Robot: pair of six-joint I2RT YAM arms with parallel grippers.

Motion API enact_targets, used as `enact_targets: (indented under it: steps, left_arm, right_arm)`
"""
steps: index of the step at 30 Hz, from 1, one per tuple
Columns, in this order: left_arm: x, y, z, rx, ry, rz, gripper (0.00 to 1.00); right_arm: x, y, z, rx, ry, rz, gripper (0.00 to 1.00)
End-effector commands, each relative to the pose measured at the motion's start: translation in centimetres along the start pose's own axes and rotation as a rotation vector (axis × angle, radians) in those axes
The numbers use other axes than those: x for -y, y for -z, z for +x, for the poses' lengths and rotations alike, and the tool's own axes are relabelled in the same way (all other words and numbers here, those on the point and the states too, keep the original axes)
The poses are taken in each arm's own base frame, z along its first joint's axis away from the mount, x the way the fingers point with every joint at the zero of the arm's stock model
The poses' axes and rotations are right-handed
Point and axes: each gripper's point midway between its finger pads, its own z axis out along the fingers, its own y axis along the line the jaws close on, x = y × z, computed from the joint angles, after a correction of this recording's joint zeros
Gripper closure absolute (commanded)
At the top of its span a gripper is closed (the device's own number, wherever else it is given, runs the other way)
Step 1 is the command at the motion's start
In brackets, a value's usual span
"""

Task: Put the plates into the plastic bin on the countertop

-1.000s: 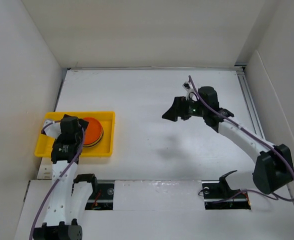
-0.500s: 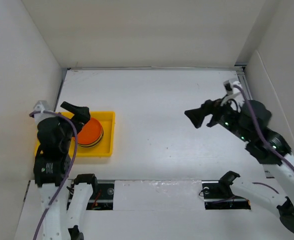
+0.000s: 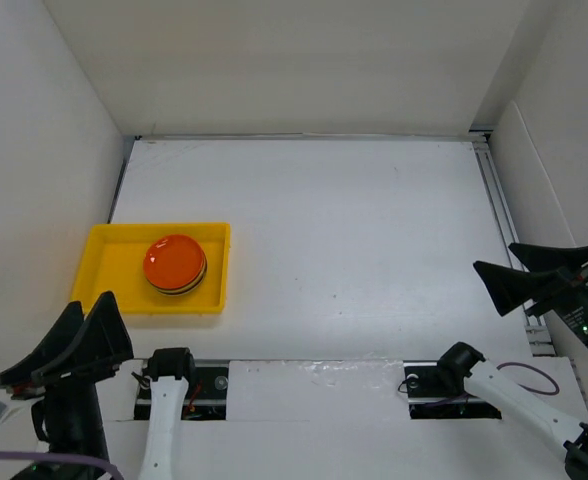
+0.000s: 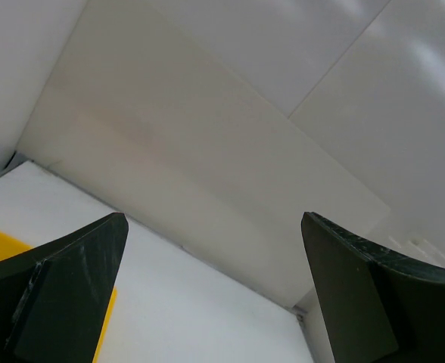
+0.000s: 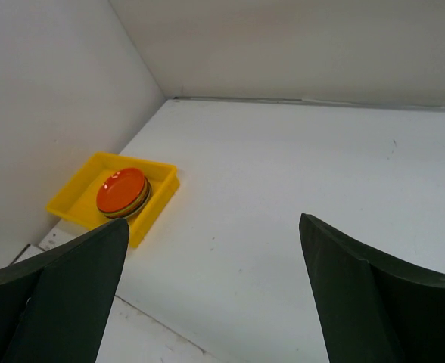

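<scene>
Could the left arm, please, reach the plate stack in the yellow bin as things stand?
Probably yes: the left gripper is open and empty near the yellow bin, with nothing between it and the plate stack.

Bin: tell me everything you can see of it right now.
The bin is a shallow, rectangular, bright yellow tray with a low rim, plastic by its look. It sits flat on the countertop near the left wall. A stack of plates, orange on top, stands right of its centre; its left part is bare.
</scene>
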Motion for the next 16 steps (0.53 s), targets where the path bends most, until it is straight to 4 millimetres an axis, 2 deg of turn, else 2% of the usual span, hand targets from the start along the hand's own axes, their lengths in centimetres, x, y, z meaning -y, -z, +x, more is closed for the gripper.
enact_targets:
  steps: [1, 8, 13, 16]
  left_arm:
    - [-1.3, -2.0, 3.2, -0.128, 0.002, -0.063, 0.0]
    - [-1.2, -0.9, 1.7, -0.082, 0.035, -0.08, 0.0]
    - [-1.9, -0.9, 2.1, -0.09, 0.034, -0.102, 0.0]
    - [-2.5, -1.1, 2.3, -0.086, 0.021, -0.122, 0.0]
  right_arm:
    - [1.2, 1.2, 1.7, -0.064, 0.039, 0.036, 0.0]
    - [1.0, 3.4, 1.2, -0.007, 0.027, -0.006, 0.0]
    - [1.2, 3.4, 1.1, -0.004, 0.027, 0.003, 0.0]
    - [1.3, 2.4, 1.8, -0.045, 0.035, 0.016, 0.0]
